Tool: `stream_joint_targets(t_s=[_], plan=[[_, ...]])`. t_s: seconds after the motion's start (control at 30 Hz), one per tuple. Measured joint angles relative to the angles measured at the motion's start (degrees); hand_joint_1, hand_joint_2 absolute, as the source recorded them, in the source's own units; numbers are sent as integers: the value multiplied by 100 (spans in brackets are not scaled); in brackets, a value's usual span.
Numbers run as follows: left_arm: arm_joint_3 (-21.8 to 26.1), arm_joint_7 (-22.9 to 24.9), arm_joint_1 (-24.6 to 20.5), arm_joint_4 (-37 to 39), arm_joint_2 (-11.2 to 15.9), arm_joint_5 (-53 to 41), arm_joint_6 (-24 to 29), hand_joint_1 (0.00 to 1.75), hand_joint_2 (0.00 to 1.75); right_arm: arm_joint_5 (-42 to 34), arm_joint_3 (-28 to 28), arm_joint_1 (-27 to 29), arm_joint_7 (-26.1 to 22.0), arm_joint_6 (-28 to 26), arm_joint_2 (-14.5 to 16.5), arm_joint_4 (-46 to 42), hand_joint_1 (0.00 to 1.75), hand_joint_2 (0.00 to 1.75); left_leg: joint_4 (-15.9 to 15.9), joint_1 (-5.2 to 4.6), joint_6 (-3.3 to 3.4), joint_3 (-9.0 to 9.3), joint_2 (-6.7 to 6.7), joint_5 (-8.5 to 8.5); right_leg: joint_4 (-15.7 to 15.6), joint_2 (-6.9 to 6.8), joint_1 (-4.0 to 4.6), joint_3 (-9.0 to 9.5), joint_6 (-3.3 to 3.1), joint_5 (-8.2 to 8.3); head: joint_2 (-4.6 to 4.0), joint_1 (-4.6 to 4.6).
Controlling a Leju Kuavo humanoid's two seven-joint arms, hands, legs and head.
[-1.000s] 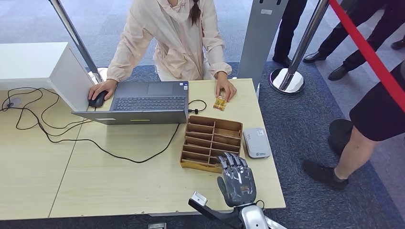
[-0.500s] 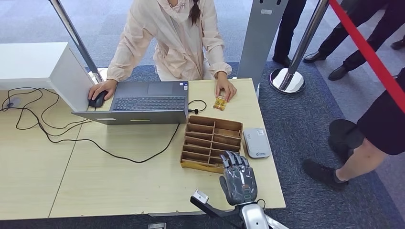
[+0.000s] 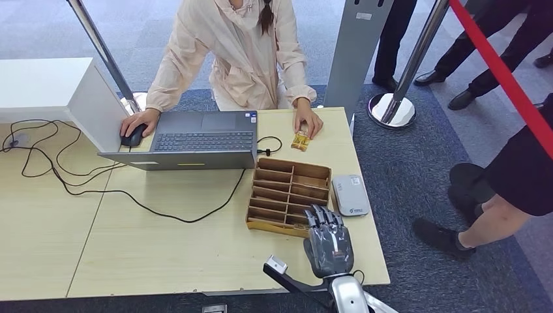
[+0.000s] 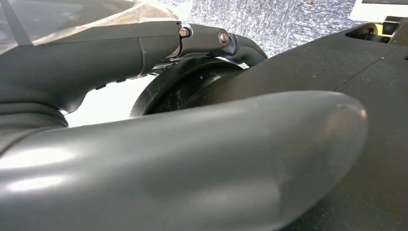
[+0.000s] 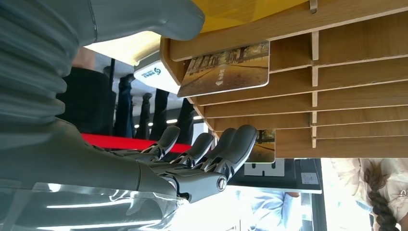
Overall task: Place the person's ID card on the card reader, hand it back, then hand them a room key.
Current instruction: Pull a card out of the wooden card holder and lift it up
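My right hand [image 3: 328,240] hovers over the near right corner of the wooden card holder [image 3: 282,189], fingers stretched out and apart, holding nothing. In the right wrist view its fingers [image 5: 211,147] reach toward the slots, where a room key card [image 5: 223,70] with a tree picture leans in one slot and a second card [image 5: 263,145] sits in another. The grey card reader [image 3: 349,194] lies just right of the holder. A small yellow-orange card [image 3: 300,140] lies at the table's far edge under the person's hand [image 3: 308,122]. My left hand [image 4: 192,159] shows a thumb and one finger apart, with nothing between them.
An open laptop [image 3: 195,140] and a mouse [image 3: 134,137] under the person's other hand sit at the back of the table [image 3: 163,248]. Black cables [image 3: 72,176] trail across the left. A red barrier rope [image 3: 502,65] and people's legs stand to the right.
My right hand has shifted slightly right and forward, its fingertips now over the holder's near right corner. A person's leg at the right has moved right and nearer.
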Motion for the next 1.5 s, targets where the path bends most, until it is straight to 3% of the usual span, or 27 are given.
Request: stream_joint_targets(t_s=[0.2,0.8,1.1,1.5], plan=[[0,-39,0,0,0,0,-23,0,0,23,-67,0,9,45,18,24,55,175,0,0,0,0,0,0,0,0,0,0,0,0,0,0],[-2,-96,0,0,-2,0,-28,0,0,278,-440,109,17,49,179,143,84,175,0,0,0,0,1,0,0,0,0,0,0,0,0,0],[-2,-118,0,0,-2,0,-28,0,0,260,-562,126,17,89,244,169,80,175,0,0,0,0,1,0,0,0,0,0,0,0,-1,0],[-2,-133,0,0,-4,0,-33,0,0,166,-612,124,17,239,252,169,89,175,0,0,0,0,1,0,0,0,0,0,0,0,0,-1]])
